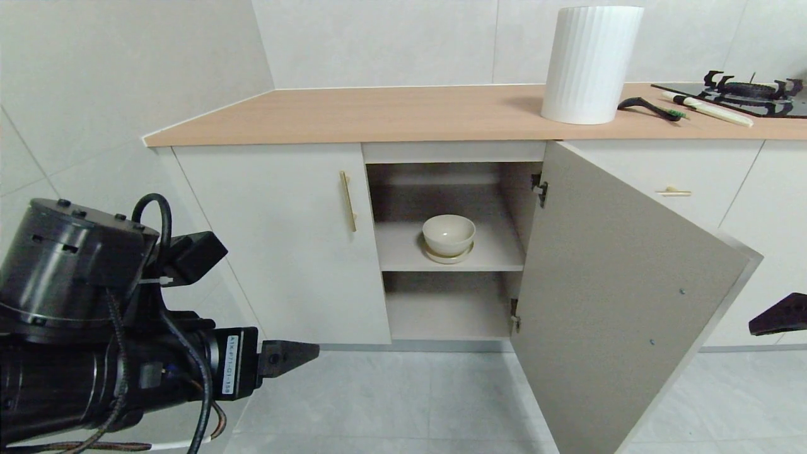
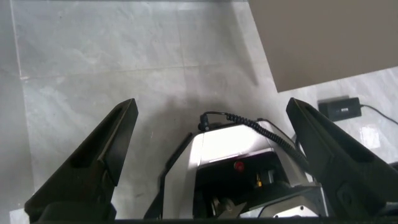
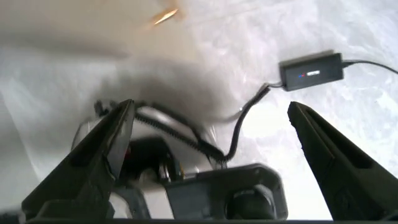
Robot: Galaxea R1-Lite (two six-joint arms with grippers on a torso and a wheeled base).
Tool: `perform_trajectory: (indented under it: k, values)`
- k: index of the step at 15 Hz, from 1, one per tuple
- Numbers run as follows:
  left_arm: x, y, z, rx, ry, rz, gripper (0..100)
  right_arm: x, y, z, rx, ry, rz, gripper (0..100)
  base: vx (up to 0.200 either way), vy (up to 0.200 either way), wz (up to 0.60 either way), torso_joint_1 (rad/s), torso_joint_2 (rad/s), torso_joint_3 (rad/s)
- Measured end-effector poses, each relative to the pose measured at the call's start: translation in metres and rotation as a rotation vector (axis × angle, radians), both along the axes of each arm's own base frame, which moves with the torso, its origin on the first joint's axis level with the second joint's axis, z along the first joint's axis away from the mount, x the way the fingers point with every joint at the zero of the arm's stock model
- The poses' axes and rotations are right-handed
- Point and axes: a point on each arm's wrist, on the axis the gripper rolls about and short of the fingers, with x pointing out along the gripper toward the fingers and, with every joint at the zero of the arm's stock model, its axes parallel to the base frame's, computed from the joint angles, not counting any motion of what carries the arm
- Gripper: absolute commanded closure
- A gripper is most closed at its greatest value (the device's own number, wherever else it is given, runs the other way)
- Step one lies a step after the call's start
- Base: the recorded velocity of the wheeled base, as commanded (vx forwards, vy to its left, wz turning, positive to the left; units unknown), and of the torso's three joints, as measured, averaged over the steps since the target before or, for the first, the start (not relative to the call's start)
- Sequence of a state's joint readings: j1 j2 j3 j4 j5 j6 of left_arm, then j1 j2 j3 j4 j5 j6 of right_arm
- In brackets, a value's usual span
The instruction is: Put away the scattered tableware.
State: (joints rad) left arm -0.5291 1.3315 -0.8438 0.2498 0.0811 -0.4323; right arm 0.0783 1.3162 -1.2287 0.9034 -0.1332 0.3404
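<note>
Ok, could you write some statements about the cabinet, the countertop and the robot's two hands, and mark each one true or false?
1. The bowl sits on a small plate on a shelf inside the cabinet. True.
2. The cabinet door is closed. False: the cabinet door stands wide open.
3. The left hand is open and holds nothing. True.
4. The right hand grips a spoon. False: the right hand is open and empty.
5. The white ribbed container stands on the floor. False: it stands on the countertop.
</note>
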Motion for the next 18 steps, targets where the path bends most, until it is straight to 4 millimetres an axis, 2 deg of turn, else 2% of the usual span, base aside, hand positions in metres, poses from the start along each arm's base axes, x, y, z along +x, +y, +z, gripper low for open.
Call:
perform_trajectory:
  k: [2, 5, 8, 10, 14, 18]
  values:
    - [0.0, 0.0, 0.0, 0.0, 0.0, 0.001, 0, 0.01, -0.013, -0.003, -0.014, -0.001, -0.058, 0, 0.0, 0.0, 0.0, 0.0, 0.0, 0.0]
    - [0.0, 0.0, 0.0, 0.0, 0.0, 0.0, 0, 0.035, -0.025, -0.017, -0.015, 0.035, -0.122, 0, 0.0, 0.0, 0.0, 0.0, 0.0, 0.0]
    - [0.0, 0.0, 0.0, -0.003, -0.001, 0.0, 0, 0.062, -0.031, -0.035, -0.012, -0.023, -0.138, 0, 0.0, 0.0, 0.0, 0.0, 0.0, 0.0]
    - [0.0, 0.0, 0.001, -0.005, -0.004, 0.0, 0, 0.069, -0.03, -0.048, 0.013, -0.018, -0.119, 0, 0.0, 0.0, 0.0, 0.0, 0.0, 0.0]
    - [0.0, 0.0, 0.003, -0.01, -0.011, 0.001, 0, 0.074, -0.017, -0.059, 0.118, 0.022, -0.007, 0, 0.0, 0.0, 0.0, 0.0, 0.0, 0.0]
    - [0.0, 0.0, 0.004, -0.013, -0.016, 0.004, 0, 0.086, 0.019, -0.063, 0.123, 0.003, 0.137, 0, 0.0, 0.0, 0.0, 0.0, 0.0, 0.0]
